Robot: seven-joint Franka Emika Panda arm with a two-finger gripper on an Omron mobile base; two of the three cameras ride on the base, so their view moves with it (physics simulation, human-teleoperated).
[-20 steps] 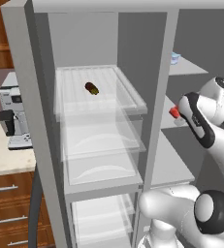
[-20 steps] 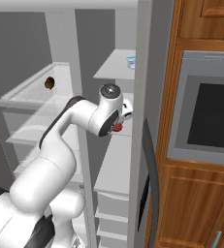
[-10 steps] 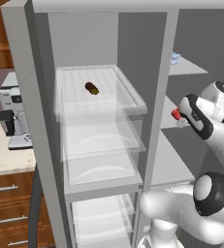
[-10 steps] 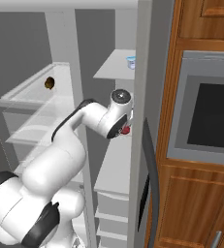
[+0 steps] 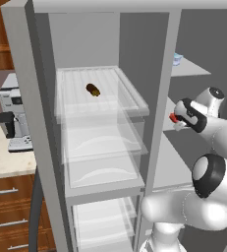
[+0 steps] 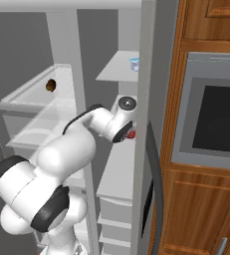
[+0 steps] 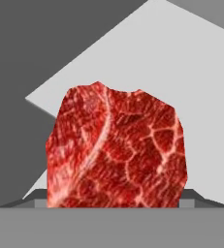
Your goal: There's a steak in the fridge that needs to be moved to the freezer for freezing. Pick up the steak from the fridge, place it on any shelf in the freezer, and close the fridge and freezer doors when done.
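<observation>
You have the steak (image 7: 116, 147) gripped in the gripper (image 5: 176, 119) inside the freezer (image 6: 117, 169), at 3 o'clock of the fridge (image 5: 98, 128); placing it and closing both doors remain.

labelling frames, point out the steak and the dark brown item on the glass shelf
steak (image 7: 116, 150): hand view, middle of its red marbled face
dark brown item (image 5: 92, 90): left base view, middle of its body

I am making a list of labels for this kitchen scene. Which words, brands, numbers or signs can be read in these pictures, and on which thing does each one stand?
None can be read.
The small container on the upper freezer shelf: bluish marks, too small and blurred to read.
The coffee machine, the steak and the oven: no text visible.
</observation>
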